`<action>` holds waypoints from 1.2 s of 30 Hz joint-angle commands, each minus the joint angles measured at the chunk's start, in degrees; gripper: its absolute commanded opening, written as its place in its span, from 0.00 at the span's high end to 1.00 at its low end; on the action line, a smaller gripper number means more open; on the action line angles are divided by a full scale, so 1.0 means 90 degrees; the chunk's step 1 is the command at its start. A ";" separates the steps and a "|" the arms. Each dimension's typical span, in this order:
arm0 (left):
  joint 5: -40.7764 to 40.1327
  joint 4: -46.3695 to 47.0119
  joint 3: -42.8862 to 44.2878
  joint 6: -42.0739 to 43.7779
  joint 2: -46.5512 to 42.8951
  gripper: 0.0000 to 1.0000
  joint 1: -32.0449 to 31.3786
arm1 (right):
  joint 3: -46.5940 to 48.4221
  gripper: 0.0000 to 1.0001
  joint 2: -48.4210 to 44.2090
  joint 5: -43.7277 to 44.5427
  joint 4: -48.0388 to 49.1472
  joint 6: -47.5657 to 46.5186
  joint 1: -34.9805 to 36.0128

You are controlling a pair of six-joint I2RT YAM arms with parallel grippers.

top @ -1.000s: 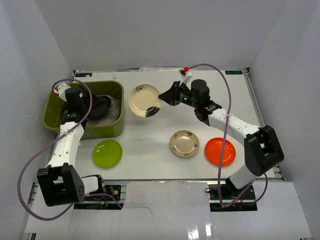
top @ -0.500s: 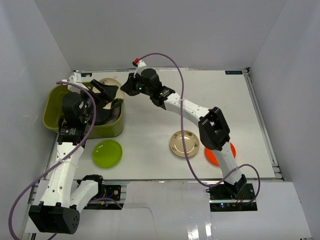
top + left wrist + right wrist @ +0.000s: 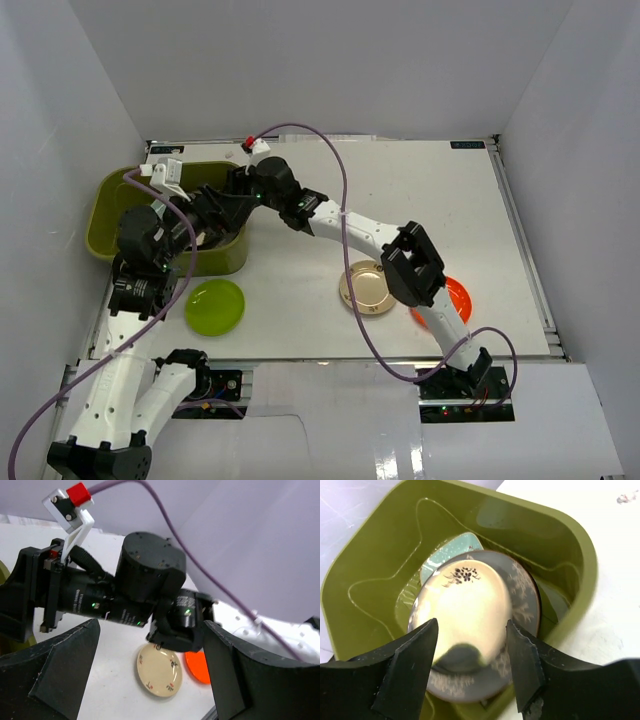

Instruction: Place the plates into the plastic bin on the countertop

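In the bin (image 3: 365,555) a cream plate (image 3: 465,605) lies on the grey plate (image 3: 522,595), over the teal tray (image 3: 452,547); only my right wrist view shows this. My right claw (image 3: 470,630) hangs above them, fingers wide, holding nothing. The bin stands at the left of the white table (image 3: 450,200), white walls (image 3: 330,70) around. The lime plate (image 3: 214,306) appears only from the top. My left claw (image 3: 150,630), also spread and empty, faces another cream plate (image 3: 159,666) beside the orange plate (image 3: 197,666).

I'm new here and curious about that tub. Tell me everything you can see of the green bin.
The bin is an olive-green tub, plastic by its sheen, rectangular with rounded corners. It stands upright at the countertop's far left corner. Inside lie a teal tray, a grey plate over it and a cream plate on top. The right pincer hovers above.
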 commanded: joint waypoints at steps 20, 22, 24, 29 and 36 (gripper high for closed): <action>0.1681 0.0960 -0.1338 -0.0006 -0.0956 0.06 -0.0465 | -0.5536 0.35 -0.1467 -0.1969 0.2828 0.2008 0.1104; 0.1622 0.0931 -0.1417 -0.0007 -0.1005 0.06 -0.0465 | -0.5174 0.35 -0.1037 -0.2047 0.2818 0.2233 0.1182; 0.1534 0.0677 -0.1397 0.0032 -0.0966 0.07 -0.0475 | -0.4959 0.38 -0.0657 -0.2028 0.2837 0.2497 0.1280; 0.1300 0.0414 -0.1388 0.0071 -0.1005 0.10 -0.0475 | -0.4684 0.66 -0.0303 -0.1726 0.2836 0.2887 0.1378; 0.1182 0.0227 -0.1192 0.0072 -0.0733 0.15 -0.0475 | -0.6352 0.92 -0.1550 -0.1052 0.3460 0.2761 0.1096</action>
